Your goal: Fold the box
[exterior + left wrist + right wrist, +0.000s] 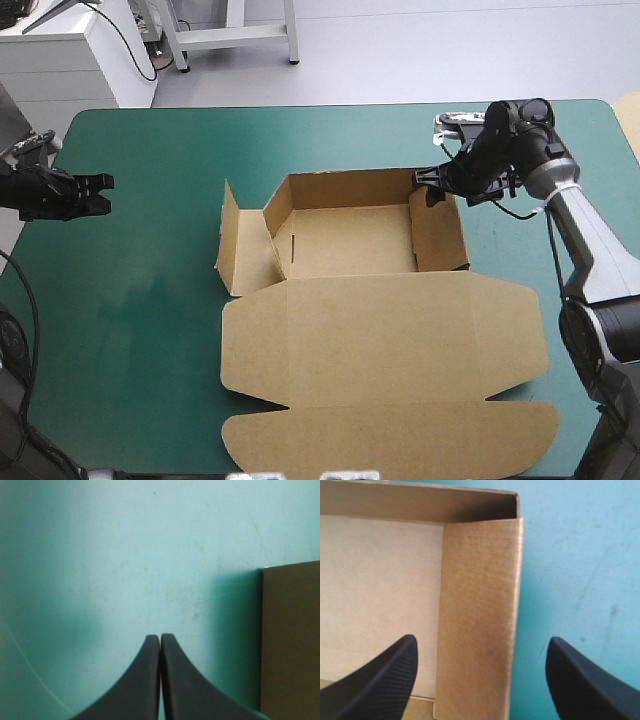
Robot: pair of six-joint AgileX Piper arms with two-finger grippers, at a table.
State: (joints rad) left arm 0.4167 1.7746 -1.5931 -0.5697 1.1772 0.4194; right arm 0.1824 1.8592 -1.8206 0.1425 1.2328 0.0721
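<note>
Our right gripper (436,186) is straddling the right wall (477,605) of the box (350,240), fingers wide apart, one inside and one outside, near the far corner. Our left gripper (98,190), pressed together, is pointing at it from well left. The box is lying mid-way on the teal-green cover (150,320): walls raised, left flap (230,240) leaning outward, lid (385,340) flat toward us.

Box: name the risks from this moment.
1. The right pincer stands open astride the right wall. Closing off-centre could crease the wall or drag the box, since nothing pins it down.
2. The left pincer is shut over the bare teal-green cover, apart from the box, so it likely cannot steady it in time.
3. The left flap leans outward, untucked, and may drop flat.
</note>
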